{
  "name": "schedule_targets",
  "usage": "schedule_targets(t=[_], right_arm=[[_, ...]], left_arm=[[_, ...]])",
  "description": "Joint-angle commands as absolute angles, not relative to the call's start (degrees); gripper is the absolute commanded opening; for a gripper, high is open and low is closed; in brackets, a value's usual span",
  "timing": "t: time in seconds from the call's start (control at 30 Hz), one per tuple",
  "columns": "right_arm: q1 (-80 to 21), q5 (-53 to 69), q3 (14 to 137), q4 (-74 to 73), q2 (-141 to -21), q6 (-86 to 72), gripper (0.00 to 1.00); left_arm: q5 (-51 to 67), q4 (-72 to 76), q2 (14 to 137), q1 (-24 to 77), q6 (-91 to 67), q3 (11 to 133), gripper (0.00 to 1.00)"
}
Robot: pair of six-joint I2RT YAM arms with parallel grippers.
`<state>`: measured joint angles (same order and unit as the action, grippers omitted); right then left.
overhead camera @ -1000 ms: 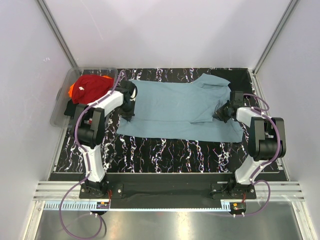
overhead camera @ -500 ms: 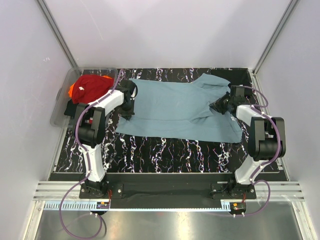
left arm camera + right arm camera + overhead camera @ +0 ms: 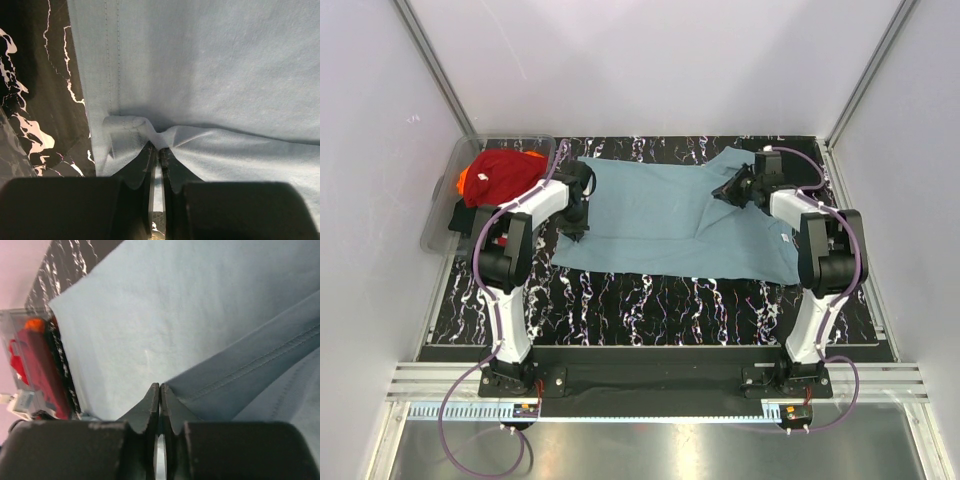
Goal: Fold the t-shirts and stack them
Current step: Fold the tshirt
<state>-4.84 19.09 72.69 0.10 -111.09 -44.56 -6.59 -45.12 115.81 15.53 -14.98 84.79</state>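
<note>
Left claw and right claw — both clamped on teal t-shirt.

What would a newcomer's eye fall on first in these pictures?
The teal-blue t-shirt lies spread across the middle of the dark marbled table. The left gripper pinches its left edge, the right gripper a fold right of its middle. A red t-shirt is heaped in the clear tub, far left.

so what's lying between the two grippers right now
Only the teal-blue t-shirt, spread out. The top view shows it spanning from the left gripper to the right gripper, both pinching it.
</note>
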Motion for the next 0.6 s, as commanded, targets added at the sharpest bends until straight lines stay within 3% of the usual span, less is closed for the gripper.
schedule_targets(t=[0.0,0.03,0.13,0.57], right_arm=[[-4.7,18.6,75.7,-2.7,-110.9,-39.9,0.12],[-4.7,16.3,76.3,-6.3,-109.7,-38.2,0.29],[-4.5,9.6,78.6,-18.0,-106.4,-35.8,0.42],[8.3,3.7,71.3,-40.7,-97.7,-33.7,0.42]], left_arm=[[-8.6,-44.5,115.8,15.5,-14.9,86.0,0.11],[-8.7,-44.5,115.7,15.5,-14.9,86.1,0.11],[-8.1,-44.6,115.4,15.6,-14.9,86.8,0.11],[-5.2,-44.6,116.5,15.6,-15.1,88.8,0.1]])
